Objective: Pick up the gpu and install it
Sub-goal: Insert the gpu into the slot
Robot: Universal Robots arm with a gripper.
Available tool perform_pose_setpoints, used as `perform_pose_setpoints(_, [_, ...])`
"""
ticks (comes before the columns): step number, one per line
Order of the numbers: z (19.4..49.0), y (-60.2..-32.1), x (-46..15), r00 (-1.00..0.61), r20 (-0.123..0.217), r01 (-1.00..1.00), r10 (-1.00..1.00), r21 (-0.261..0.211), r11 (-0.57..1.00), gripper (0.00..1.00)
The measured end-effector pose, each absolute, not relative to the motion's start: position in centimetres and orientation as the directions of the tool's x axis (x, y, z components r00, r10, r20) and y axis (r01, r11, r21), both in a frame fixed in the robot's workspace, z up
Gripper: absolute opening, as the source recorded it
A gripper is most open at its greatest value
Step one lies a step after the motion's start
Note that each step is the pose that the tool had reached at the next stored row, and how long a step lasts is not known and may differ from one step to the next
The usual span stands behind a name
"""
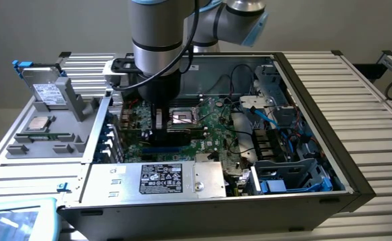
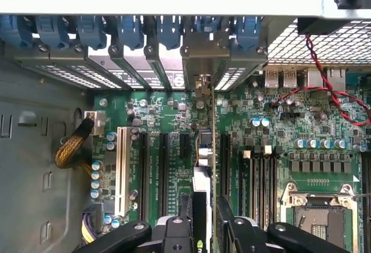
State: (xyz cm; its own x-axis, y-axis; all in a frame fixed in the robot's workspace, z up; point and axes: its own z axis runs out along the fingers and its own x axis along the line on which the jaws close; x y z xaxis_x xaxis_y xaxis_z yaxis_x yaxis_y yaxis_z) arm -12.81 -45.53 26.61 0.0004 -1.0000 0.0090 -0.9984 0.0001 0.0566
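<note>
Gripper [image 2: 204,209] is clamped on the gpu [image 2: 204,149]; black fingers [image 2: 235,230] press the card from both sides, no gap seen btwn them & the card. Card stands upright, seen edge-on in the wrist view; thin green board on one face, black cooler w/ a green logo on the other. It sits low over the motherboard [image 2: 168,120], in line w/ one long black slot & btwn the others; its metal bracket [image 2: 203,56] reaches the rear row of slot covers, just beside the blue latches [image 2: 130,30]. Can't tell whether the edge connector is fully down in the slot; the card itself hides the contact. White slot [image 2: 122,169] lies well off to one side; cpu socket [image 2: 316,218] & memory slots [image 2: 261,178] lie to the other; a red-black twisted wire [image 2: 333,91] loops over the board near the rear ports.

Ext. view: arm [image 1: 157,45] comes straight down into the open pc case [image 1: 309,90], wrist vertical; tool is over the board, next to the socket, toward the ext. view's left. Psu [image 1: 159,178] w/ a label sits at the near end of the case; blue cables [image 1: 263,118] run on the ext. view's right. Grey tray [image 1: 48,145] w/ a drive [image 1: 48,93] stands outside the case on the ext. view's left; everything rests on a ribbed metal table [image 1: 376,130].
</note>
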Motion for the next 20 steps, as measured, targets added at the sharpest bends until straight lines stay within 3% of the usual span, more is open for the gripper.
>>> perform_pose_setpoints(20, [26.2,-45.53,-12.82,0.0,0.009,-0.998,-1.0,0.057,0.0,0.28])
